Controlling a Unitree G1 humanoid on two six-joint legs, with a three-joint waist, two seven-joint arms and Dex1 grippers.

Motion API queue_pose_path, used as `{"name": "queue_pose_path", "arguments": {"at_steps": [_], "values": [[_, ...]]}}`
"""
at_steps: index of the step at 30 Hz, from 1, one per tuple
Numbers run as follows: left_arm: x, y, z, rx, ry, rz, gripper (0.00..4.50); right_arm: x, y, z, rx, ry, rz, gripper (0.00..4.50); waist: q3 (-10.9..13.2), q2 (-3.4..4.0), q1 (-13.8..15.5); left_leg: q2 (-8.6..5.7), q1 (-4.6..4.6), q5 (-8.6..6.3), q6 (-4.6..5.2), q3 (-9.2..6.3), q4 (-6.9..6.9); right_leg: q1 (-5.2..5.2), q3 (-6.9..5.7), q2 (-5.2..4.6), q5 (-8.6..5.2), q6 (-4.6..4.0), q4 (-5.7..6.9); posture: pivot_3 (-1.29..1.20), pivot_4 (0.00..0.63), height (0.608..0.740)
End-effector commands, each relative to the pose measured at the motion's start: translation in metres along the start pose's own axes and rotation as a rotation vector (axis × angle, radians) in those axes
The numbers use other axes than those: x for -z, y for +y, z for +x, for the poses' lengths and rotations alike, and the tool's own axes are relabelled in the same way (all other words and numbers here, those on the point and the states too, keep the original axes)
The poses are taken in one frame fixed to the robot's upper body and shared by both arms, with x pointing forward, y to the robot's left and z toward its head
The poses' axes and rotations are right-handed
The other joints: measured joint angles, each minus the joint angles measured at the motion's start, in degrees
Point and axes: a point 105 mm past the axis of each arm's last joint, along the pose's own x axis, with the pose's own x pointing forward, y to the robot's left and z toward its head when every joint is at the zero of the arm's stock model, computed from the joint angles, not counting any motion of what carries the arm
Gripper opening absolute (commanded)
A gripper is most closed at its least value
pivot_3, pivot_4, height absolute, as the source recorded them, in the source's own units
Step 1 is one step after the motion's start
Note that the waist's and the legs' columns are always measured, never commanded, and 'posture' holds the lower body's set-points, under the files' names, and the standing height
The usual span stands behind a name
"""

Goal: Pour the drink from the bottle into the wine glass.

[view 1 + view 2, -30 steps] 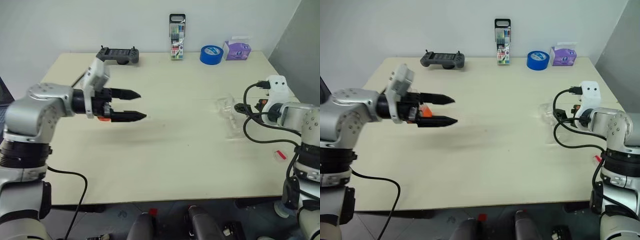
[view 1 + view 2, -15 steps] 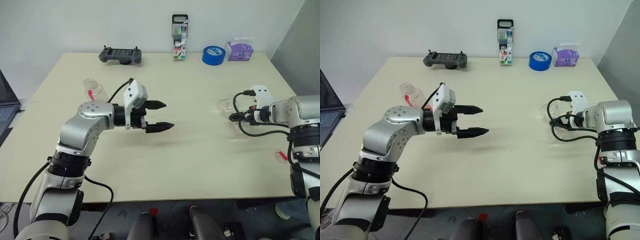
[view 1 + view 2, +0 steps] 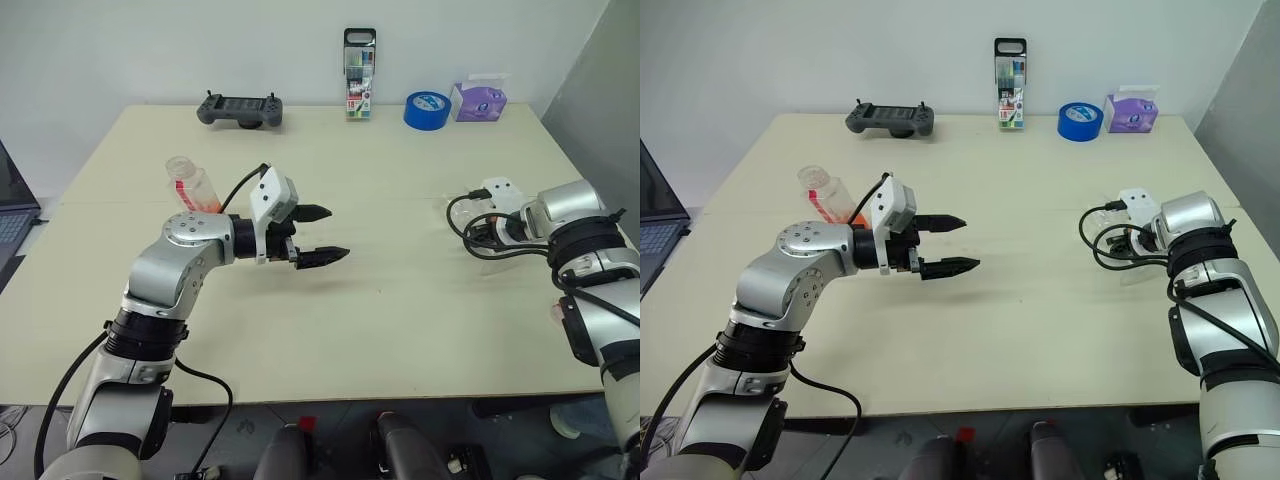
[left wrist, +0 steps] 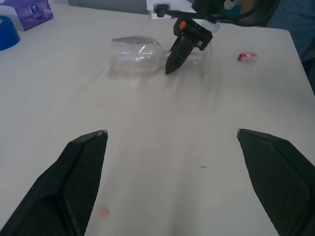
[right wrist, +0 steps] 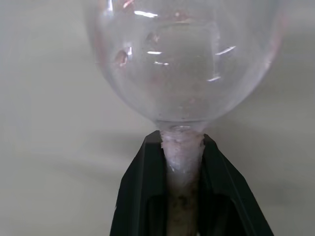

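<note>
The wine glass [image 4: 135,51] lies on its side on the right part of the table [image 3: 400,310], its empty bowl [image 5: 182,59] filling the right wrist view. My right gripper [image 5: 181,142] is shut on its thin stem, pointing steeply down. The bottle [image 3: 190,185] stands at the left behind my left forearm, its neck uncapped, with the orange drink [image 3: 207,205] in its lower part. Well apart from the bottle, over the table's middle, my left gripper [image 3: 335,233] hangs open and empty, aimed toward the glass.
A small red-and-white cap [image 4: 246,56] lies on the table nearer me than the glass. Along the far edge stand a game controller [image 3: 240,108], a marker-pen case [image 3: 358,75], a blue tape roll [image 3: 425,108] and a purple tissue pack [image 3: 478,100]. A laptop [image 3: 10,200] is at the left.
My right gripper has come down onto the lying glass, turned at the wrist and shut on its stem. The left gripper drifted slightly right and down, still open. The camera view shifted early on.
</note>
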Motion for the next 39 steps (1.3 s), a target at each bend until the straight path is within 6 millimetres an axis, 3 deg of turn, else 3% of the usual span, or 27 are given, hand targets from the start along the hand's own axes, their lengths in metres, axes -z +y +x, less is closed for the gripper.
{"name": "queue_pose_path", "arguments": {"at_steps": [1, 4, 7, 10, 12, 15, 18, 19, 22, 31, 39], "values": [[-0.009, 0.011, -0.022, -0.063, 0.000, 0.045, 4.50, -0.070, 0.029, -0.047, 0.009, -0.352, -0.252, 0.24, 0.09, 0.13, -0.26, 0.02, -0.04, 0.00, 0.00, -0.01, 0.00, -0.10, 0.06, -0.01, 0.00, 0.00, 0.06, 0.00, 0.150, 0.740], [-0.006, 0.018, -0.035, -0.096, 0.031, 0.038, 4.50, -0.083, 0.069, -0.059, -0.052, -0.573, -0.284, 0.24, 0.07, 0.11, -0.47, 0.12, -0.05, 0.00, -0.01, -0.27, -0.06, -0.15, 0.01, -0.03, 0.00, 0.01, 0.09, 0.00, 0.150, 0.740], [-0.006, 0.021, -0.053, -0.121, 0.051, 0.006, 4.50, -0.094, 0.109, -0.061, -0.117, -0.812, -0.206, 0.24, 0.06, 0.10, -0.61, 0.21, -0.01, -0.01, -0.01, -0.46, -0.09, -0.09, -0.11, 0.02, 0.00, 0.00, 0.12, 0.00, 0.150, 0.740], [0.000, 0.028, -0.089, -0.189, 0.097, -0.047, 4.50, -0.099, 0.147, -0.041, -0.234, -1.047, 0.110, 0.24, 0.07, 0.11, -0.62, 0.24, 0.02, 0.01, -0.03, -0.48, -0.08, -0.14, -0.10, 0.06, 0.01, -0.02, 0.32, 0.00, 0.150, 0.740], [-0.001, 0.033, -0.107, -0.244, 0.086, -0.095, 4.50, -0.093, 0.161, -0.023, -0.262, -1.094, 0.268, 0.24, 0.08, 0.12, -0.65, 0.27, 0.02, 0.01, -0.03, -0.48, -0.09, -0.20, -0.11, 0.07, 0.00, -0.03, 0.38, 0.00, 0.150, 0.740], [0.003, 0.037, -0.137, -0.348, 0.092, -0.144, 4.50, -0.085, 0.191, 0.002, -0.227, -1.096, 0.228, 0.24, 0.08, 0.12, -0.15, 0.11, -0.02, 0.04, -0.08, -0.49, -0.06, -0.17, -0.19, 0.07, 0.00, -0.03, 0.28, 0.00, 0.150, 0.740], [0.006, 0.035, -0.151, -0.400, 0.090, -0.173, 4.50, -0.086, 0.211, 0.009, -0.239, -1.116, 0.220, 0.24, 0.07, 0.10, 0.17, -0.10, 0.00, 0.08, -0.15, -0.42, 0.00, 0.00, -0.12, -0.15, 0.01, -0.03, 0.01, 0.00, 0.150, 0.740], [0.010, 0.033, -0.155, -0.418, 0.092, -0.189, 4.50, -0.088, 0.226, 0.009, -0.261, -1.129, 0.191, 0.24, 0.07, 0.10, 0.21, -0.16, 0.02, 0.08, -0.17, -0.40, 0.02, 0.05, -0.11, -0.23, 0.01, -0.02, -0.03, 0.00, 0.150, 0.740], [0.020, 0.027, -0.158, -0.451, 0.110, -0.206, 4.50, -0.092, 0.258, 0.010, -0.286, -1.158, 0.119, 0.24, 0.06, 0.07, -0.18, -0.20, 0.07, 0.09, -0.18, -0.29, -0.02, 0.04, -0.01, -0.30, 0.02, -0.01, -0.03, 0.00, 0.150, 0.740], [0.017, 0.027, -0.152, -0.477, 0.074, -0.203, 4.50, -0.109, 0.292, 0.000, -0.284, -1.198, 0.084, 0.24, 0.07, 0.07, -0.43, 0.14, 0.16, 0.10, -0.20, -0.51, -0.17, 0.00, -0.15, -0.14, 0.06, -0.10, 0.09, 0.00, 0.150, 0.740], [0.015, 0.029, -0.138, -0.452, 0.058, -0.190, 4.50, -0.091, 0.323, 0.008, -0.346, -1.159, 0.000, 0.24, 0.07, 0.07, -0.43, 0.08, 0.16, 0.10, -0.20, -0.47, -0.15, 0.03, -0.13, -0.15, 0.06, -0.10, 0.06, 0.00, 0.150, 0.740]]}}
